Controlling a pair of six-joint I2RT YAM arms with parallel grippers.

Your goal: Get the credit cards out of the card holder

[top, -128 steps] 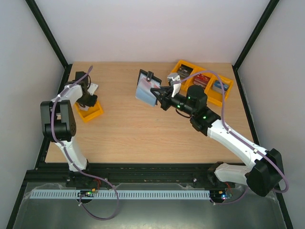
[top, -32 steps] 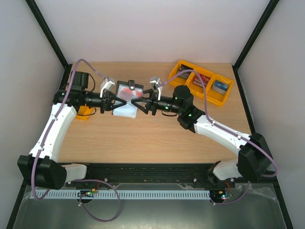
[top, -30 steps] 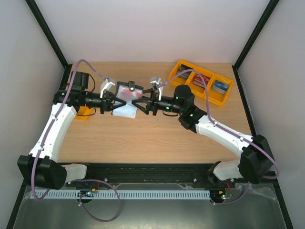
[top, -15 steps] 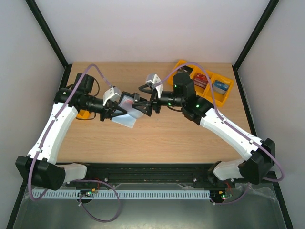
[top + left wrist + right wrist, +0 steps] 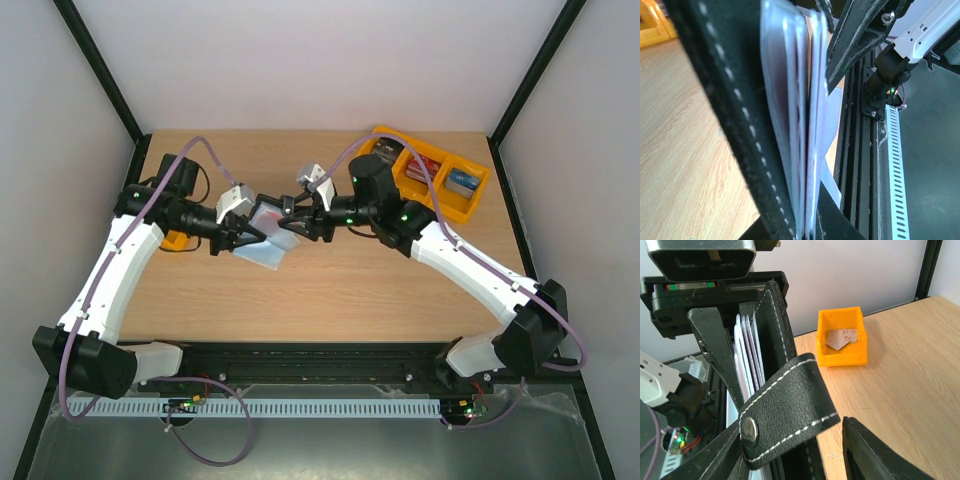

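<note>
1. Top external: the holder is held up above the table, left of the frame's middle, between the two grippers. The left gripper comes at it from the left and is clamped on it. The right gripper meets its upper right edge from the right. Joined trays sit at the upper right. A small tray shows behind the left arm, at the left.
2. Left wrist: the holder is seen edge-on and runs top to bottom through the frame's middle. Its stitched black cover is on the left, and the pale cards are packed against it on the right, tucked inside. A black finger reaches in from the upper right, its tip just beside the outermost card.
3. Right wrist: the holder stands upright in the left half, with the cards edge-on inside it. The left gripper's body is above it. Its tab curls toward the lower middle. The right gripper's jaws are spread: one finger at the lower right stands apart from the tab, with bare table between, and the other shows at the lower left, beside the holder. The small tray, right of centre, has a pale card in it.
</note>
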